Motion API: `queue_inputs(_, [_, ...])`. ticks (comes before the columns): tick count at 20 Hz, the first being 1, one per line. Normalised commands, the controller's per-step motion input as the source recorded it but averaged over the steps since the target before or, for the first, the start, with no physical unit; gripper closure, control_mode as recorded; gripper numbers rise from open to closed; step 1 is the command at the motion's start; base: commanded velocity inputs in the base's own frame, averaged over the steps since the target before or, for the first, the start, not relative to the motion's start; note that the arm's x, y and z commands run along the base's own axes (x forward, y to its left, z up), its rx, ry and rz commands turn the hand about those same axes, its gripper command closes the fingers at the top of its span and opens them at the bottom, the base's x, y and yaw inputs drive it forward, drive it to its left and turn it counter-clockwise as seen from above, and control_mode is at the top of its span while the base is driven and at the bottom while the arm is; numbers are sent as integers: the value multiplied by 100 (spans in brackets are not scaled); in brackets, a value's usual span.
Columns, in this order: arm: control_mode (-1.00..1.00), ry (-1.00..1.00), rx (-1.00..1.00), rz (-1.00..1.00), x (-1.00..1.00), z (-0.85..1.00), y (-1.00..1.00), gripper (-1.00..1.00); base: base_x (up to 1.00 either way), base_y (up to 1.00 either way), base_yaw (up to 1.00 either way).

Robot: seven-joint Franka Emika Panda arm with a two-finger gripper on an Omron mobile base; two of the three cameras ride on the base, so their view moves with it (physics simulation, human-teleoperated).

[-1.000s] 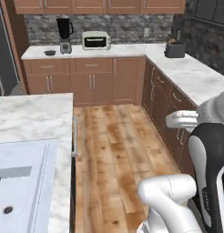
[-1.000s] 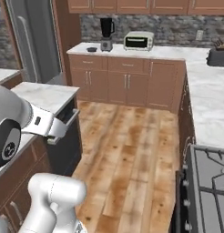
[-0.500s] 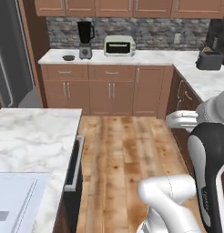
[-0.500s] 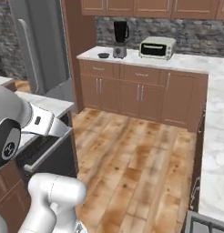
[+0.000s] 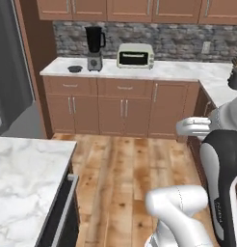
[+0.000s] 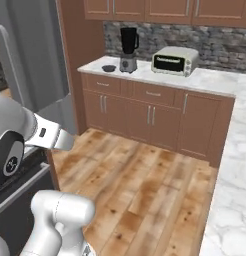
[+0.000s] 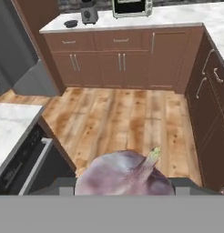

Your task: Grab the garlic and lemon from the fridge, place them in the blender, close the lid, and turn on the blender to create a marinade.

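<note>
1. Driving has turned the base, so the whole picture has slid: the blender (image 5: 95,47) was far off at the back wall and now sits closer and more in front.
2. Nearest, the tool (image 7: 124,182) is closed around the garlic (image 7: 125,175), its pointed tip up.
3. Past it are the wood floor (image 7: 123,118) and the brown cabinets (image 5: 121,106).
4. On the counter (image 5: 173,71) the lid (image 5: 74,69) lies just beside the blender, with the toaster oven (image 5: 135,55) near.
5. I think the step is carrying the garlic over. Keep the grip firm, roll up straight, and stop close before reaching to the jar.
</note>
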Motion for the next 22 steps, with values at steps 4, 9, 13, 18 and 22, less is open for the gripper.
queue_inputs(4, [100, 0, 0, 0, 0, 0, 0, 100, 100, -51, 14])
queue_inputs(9, [100, 0, 0, 0, 0, 0, 0, 100, 100, -43, 14])
queue_inputs(13, [100, 0, 0, 0, 0, 0, 0, 100, 100, -45, 14])
queue_inputs(18, [100, 0, 0, 0, 0, 0, 0, 100, 100, -39, 16])
queue_inputs(22, [100, 0, 0, 0, 0, 0, 0, 100, 100, -21, 18])
